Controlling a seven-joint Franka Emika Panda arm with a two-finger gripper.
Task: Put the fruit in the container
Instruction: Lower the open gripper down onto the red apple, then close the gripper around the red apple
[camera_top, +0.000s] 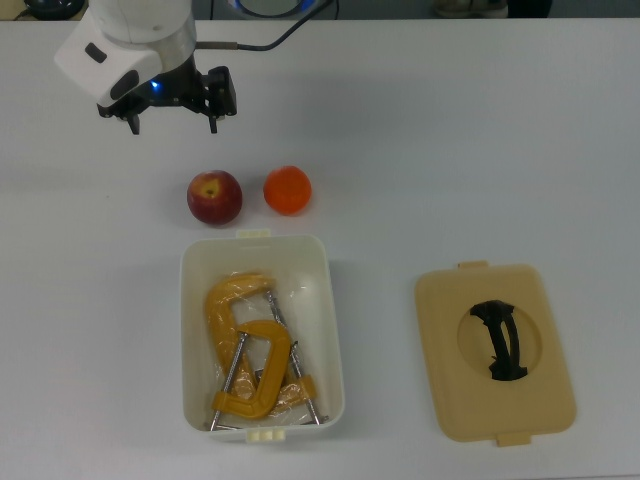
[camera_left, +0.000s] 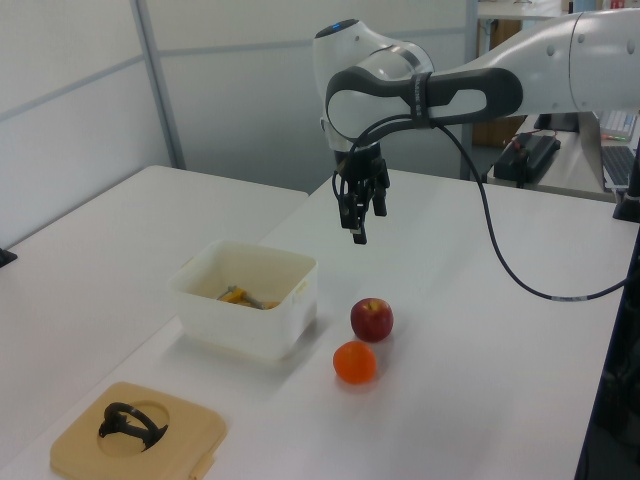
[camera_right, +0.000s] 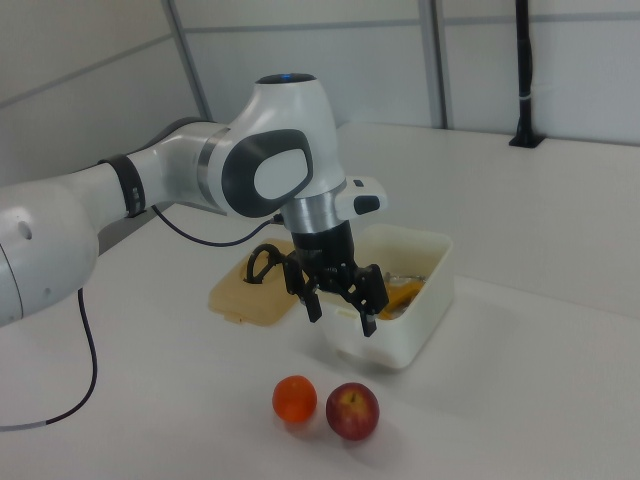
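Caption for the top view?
Open gripper above apple and orange; both outside white tub holding yellow clamps.

Top view straight down on table (camera_top: 450, 150); left, right views oblique from opposite sides, sharing tub (camera_left: 245, 300).

Yellow clamps (camera_top: 255, 350) crowd the container (camera_top: 330, 330); its near end, towards the fruit (camera_top: 215, 197), looks perhaps free.
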